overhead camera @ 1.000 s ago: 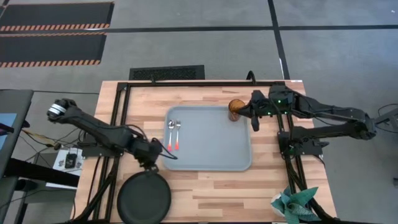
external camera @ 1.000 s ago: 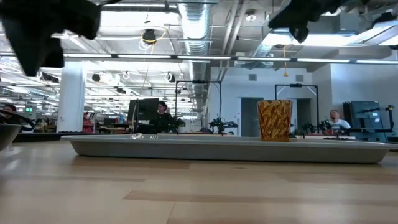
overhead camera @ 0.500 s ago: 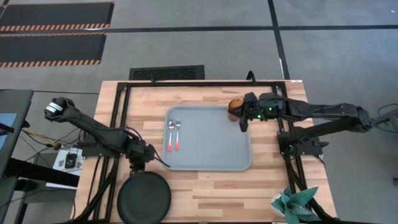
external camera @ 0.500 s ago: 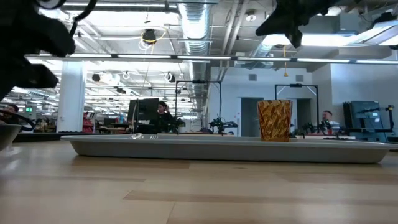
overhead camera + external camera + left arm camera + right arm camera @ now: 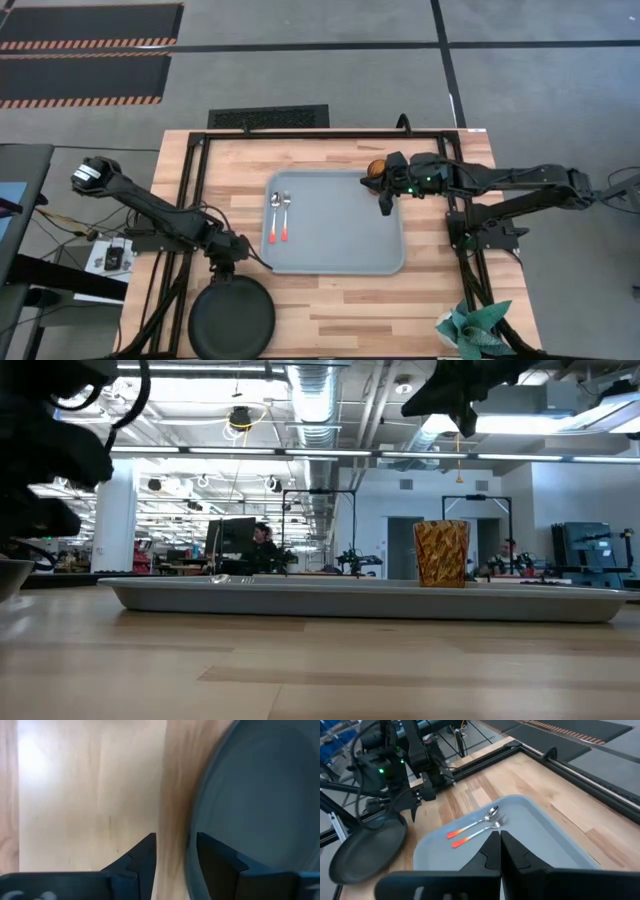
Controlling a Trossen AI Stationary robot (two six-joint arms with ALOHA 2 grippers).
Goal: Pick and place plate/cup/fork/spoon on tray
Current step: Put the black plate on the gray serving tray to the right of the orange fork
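The black plate (image 5: pixel 231 318) lies flat on the wood at the table's near left, also seen in the left wrist view (image 5: pixel 260 795). My left gripper (image 5: pixel 222 268) hangs open at its far rim, one finger over the wood and one over the rim (image 5: pixel 192 835); I see no touch. On the pale blue-grey tray (image 5: pixel 340 240) lie the spoon (image 5: pixel 273 215) and the fork (image 5: pixel 286 215) side by side. The amber cup (image 5: pixel 374 170) stands upright in the tray's far right corner. My right gripper (image 5: pixel 385 203) hovers shut over the tray, just beside the cup and holding nothing.
Black frame rails (image 5: pixel 195 200) run along the table's left, far and right sides. A green-and-white crumpled thing (image 5: pixel 470 330) sits at the near right corner. Bare wood lies between the tray and the near edge.
My left gripper has gone from the tray's near left corner toward the table's left and near edge, down to the plate's far rim. My right gripper has reached toward the table's left, just a little, staying above the tray's far right corner, beside the cup.
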